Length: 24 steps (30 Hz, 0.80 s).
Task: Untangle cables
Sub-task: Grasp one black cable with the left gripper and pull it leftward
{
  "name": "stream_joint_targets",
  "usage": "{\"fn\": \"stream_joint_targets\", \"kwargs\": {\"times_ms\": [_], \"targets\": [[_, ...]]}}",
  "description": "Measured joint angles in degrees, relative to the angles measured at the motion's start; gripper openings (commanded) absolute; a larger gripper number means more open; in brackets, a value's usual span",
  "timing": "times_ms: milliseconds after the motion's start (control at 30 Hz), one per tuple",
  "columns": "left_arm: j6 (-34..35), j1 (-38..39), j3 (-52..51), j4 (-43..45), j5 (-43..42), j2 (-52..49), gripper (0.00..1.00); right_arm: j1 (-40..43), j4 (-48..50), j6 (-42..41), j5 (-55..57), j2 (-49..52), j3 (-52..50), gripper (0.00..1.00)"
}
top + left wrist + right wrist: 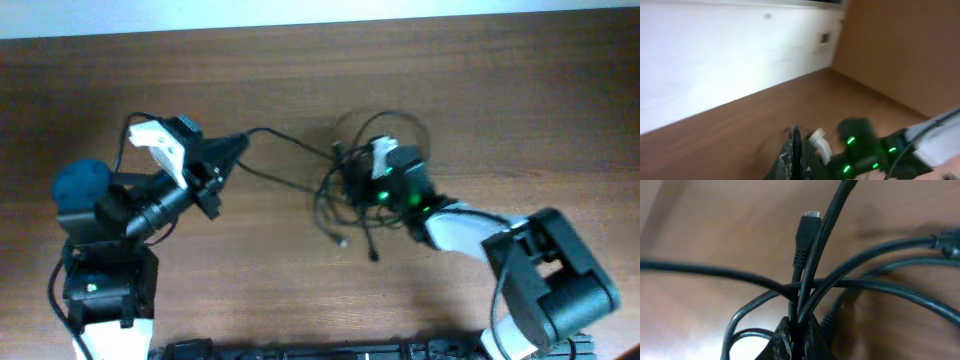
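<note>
The cables (345, 190) are thin black cords tangled in loops at the table's middle. One strand (285, 140) runs left from the tangle to my left gripper (240, 143), which is shut on it; in the left wrist view the cord (796, 150) stands pinched between the jaws (796, 162). My right gripper (352, 183) sits on the tangle. In the right wrist view its jaws (799, 337) are shut on several cords, one ending in a small metal-tipped plug (809, 225). Other cords cross behind them. Loose plug ends (342, 240) lie below the tangle.
The wooden table (300, 70) spreads all round the tangle. The left wrist view shows a white wall (715, 55) beyond the table and the right arm (875, 150) with green lights. A black strip (300, 350) lies along the front edge.
</note>
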<state>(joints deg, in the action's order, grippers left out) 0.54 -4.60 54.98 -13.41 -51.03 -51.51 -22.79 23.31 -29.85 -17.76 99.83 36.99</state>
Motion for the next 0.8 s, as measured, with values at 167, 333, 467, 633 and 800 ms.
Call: {"fn": "stream_joint_targets", "kwargs": {"times_ms": [167,333,467,633,800], "targets": [[3.87,-8.48,-2.08,4.96,-0.24,-1.55,0.0,11.61,-4.59,-1.9,-9.33,-4.15,1.62,0.04],[5.38,-19.82,0.94,11.82,8.02,-1.05,0.0,26.45,-8.02,1.16,-17.22,-4.52,-1.03,0.04],[5.81,-22.8,1.18,12.48,13.94,-2.6,0.0,31.43,-8.2,1.95,-23.02,-5.66,-1.44,0.04],[8.55,-23.17,1.2,9.62,14.03,-6.88,0.02,31.93,-8.17,2.64,-30.82,-7.32,-1.44,0.44],[9.84,-18.71,1.4,-1.05,8.96,-11.89,0.14,26.86,-8.28,4.55,-33.57,-7.32,-1.46,0.99]]}}
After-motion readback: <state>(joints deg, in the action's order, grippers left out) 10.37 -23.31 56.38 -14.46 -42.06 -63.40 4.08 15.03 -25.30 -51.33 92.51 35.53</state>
